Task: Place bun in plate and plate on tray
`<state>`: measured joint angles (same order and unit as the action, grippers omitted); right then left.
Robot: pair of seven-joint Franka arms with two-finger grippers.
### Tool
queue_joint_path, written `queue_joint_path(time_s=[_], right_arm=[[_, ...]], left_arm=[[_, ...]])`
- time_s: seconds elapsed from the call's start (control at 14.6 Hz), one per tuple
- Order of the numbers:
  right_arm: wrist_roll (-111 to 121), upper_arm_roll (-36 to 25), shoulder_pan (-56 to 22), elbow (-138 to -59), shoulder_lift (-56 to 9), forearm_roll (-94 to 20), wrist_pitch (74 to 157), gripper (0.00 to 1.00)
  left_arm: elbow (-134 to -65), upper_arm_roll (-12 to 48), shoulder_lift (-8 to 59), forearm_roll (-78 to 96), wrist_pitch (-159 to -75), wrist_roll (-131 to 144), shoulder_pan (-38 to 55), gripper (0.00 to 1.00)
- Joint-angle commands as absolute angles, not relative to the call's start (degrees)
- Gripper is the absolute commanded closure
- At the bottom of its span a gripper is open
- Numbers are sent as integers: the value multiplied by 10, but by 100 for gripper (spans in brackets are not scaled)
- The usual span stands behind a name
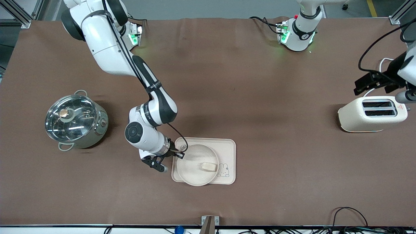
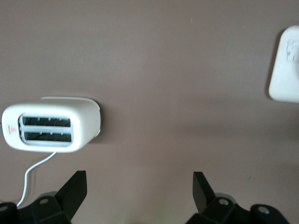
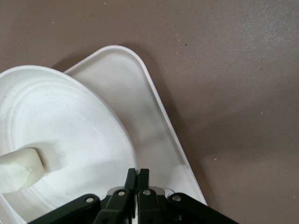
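Note:
The plate [image 1: 191, 162] is held just above the tray [image 1: 227, 147], and its rim reaches slightly past the tray's edge nearest the front camera. The bun [image 1: 208, 166] lies in the plate, toward the rabbit drawing. My right gripper [image 1: 179, 155] is shut on the plate's rim at the side toward the right arm's end of the table. In the right wrist view the shut gripper [image 3: 137, 171] pinches the rim of the plate [image 3: 70, 121], with the bun [image 3: 18, 169] inside and the tray [image 3: 140, 107] under it. My left gripper [image 2: 140, 179] is open and empty, moving high up beside the toaster.
A cream toaster [image 1: 373, 113] stands at the left arm's end of the table and also shows in the left wrist view [image 2: 49, 128]. A steel pot with a glass lid [image 1: 75, 121] stands at the right arm's end. A tray corner [image 2: 286, 65] shows in the left wrist view.

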<state>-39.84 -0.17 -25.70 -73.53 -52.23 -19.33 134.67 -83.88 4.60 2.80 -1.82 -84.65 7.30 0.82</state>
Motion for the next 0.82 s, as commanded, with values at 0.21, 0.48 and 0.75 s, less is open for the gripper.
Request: queue_joint_path(time_s=[0.21, 0.48, 0.75], right_arm=[[-396, 6, -265, -749, -514, -200, 1333, 100], [-384, 6, -265, -760, -514, -199, 1337, 98], [-402, 6, -270, -774, -507, -199, 1332, 9]], left_arm=[[-931, 40, -61, -12, -842, 71, 31, 0], [-926, 53, -62, -20, -842, 65, 30, 0], [-922, 54, -59, -18, -843, 62, 32, 0]])
